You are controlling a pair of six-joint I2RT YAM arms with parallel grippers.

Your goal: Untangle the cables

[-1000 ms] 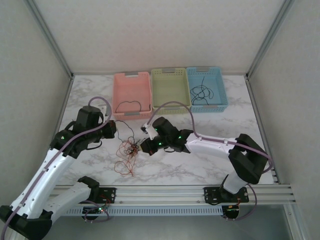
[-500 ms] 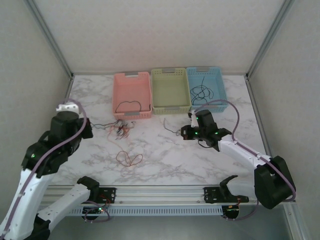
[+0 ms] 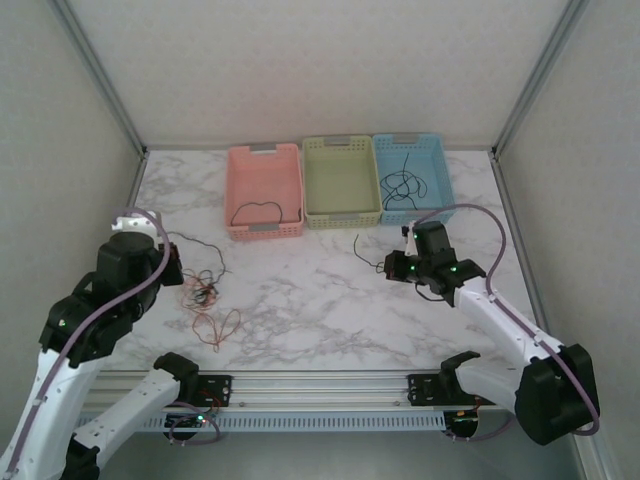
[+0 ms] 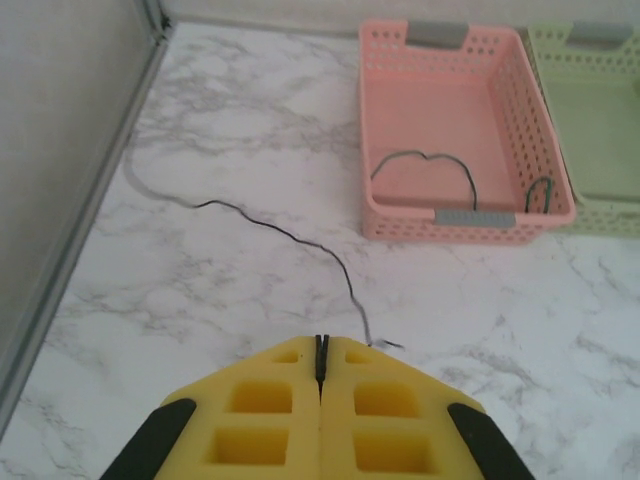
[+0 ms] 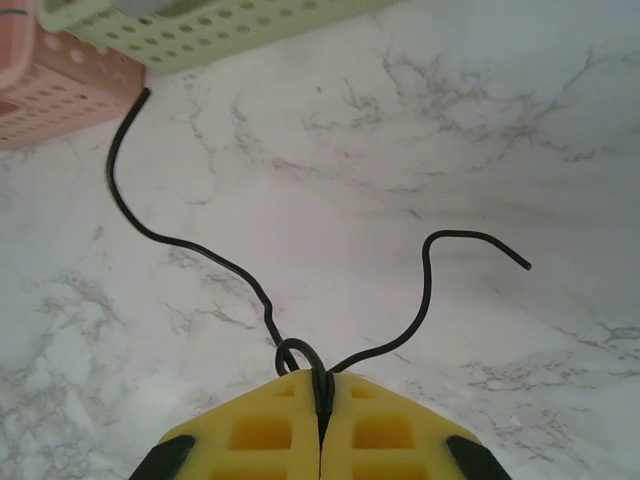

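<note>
Above marble tabletop (image 3: 320,300), left fingers (image 4: 250,420) and right fingers (image 5: 250,440) each pinch cables (image 5: 185,245).

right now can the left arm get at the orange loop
Probably yes: the orange loop lies uncovered near the left gripper, but it is shut on a dark wire.

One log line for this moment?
left fingers: shut on dark wire | right fingers: shut on black wire | orange tangle: on table

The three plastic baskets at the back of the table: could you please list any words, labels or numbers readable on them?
None: the pink perforated plastic basket, the pale green perforated basket, the light blue perforated basket and their grey handle tabs carry no readable text.
</note>
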